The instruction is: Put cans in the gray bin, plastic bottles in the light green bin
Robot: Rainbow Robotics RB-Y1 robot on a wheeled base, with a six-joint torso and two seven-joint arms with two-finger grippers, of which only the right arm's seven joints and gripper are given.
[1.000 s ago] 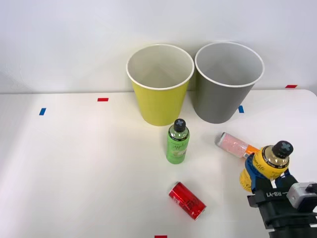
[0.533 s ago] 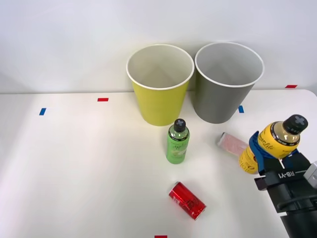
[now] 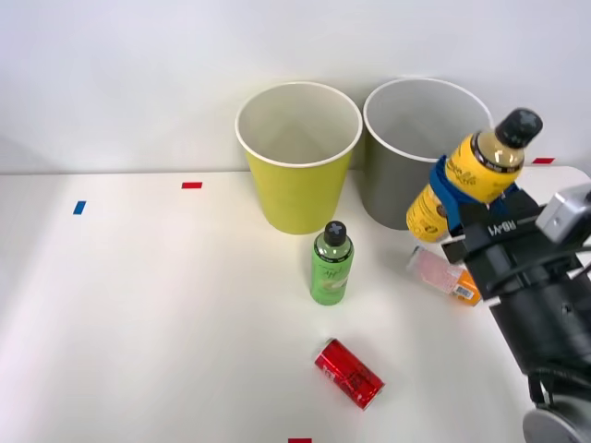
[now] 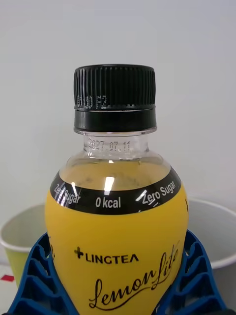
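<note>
My right gripper [image 3: 454, 196] is shut on the yellow-orange plastic bottle [image 3: 469, 175], held tilted in the air in front of the gray bin [image 3: 416, 148]. In the right wrist view the blue fingers [image 4: 29, 275] clasp both sides of that bottle [image 4: 115, 211], black cap up. The green bottle [image 3: 331, 264] stands upright below the light green bin [image 3: 297, 166]. A red can [image 3: 349, 373] lies on its side toward the table's front. The pale pink can [image 3: 441, 274] lies on the table just below my gripper, partly behind the arm.
Both bins stand side by side at the back of the white table [image 3: 166, 305], against the wall. Small red and blue tape marks [image 3: 191, 185] dot the tabletop. My arm [image 3: 545, 323] covers the table's right front corner.
The gripper has lifted the yellow-orange bottle off the table and carried it up and back toward the gray bin. The pink can's orange end shows again. Nothing else moved.
</note>
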